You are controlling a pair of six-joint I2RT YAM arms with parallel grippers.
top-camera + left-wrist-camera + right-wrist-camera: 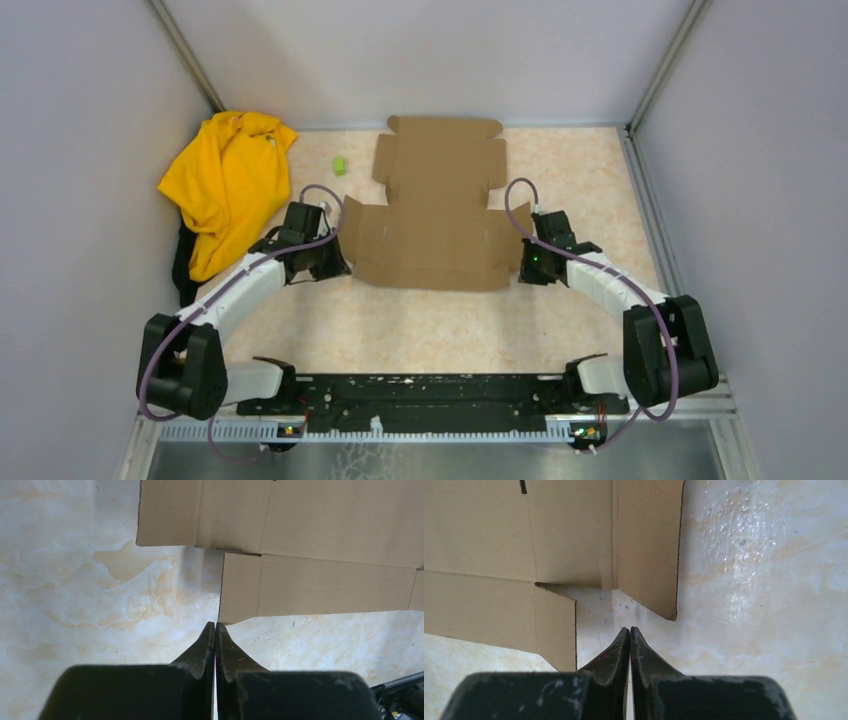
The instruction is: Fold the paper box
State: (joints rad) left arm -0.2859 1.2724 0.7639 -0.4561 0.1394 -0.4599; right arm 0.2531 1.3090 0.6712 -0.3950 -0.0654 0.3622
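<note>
The paper box point(437, 212) is a flat brown cardboard sheet with flaps and tabs, lying unfolded on the marbled table at the middle back. My left gripper point(335, 262) is shut and empty at the sheet's left near corner; in the left wrist view its tips point(215, 625) meet right at the corner of a flap point(320, 587). My right gripper point(522, 262) is shut and empty at the sheet's right side; in the right wrist view its tips point(630, 629) sit in the notch just short of a side flap point(649, 545).
A yellow cloth garment point(228, 185) lies heaped at the back left over something dark. A small green object point(340, 165) sits between it and the cardboard. Grey walls close in the table on the left, back and right.
</note>
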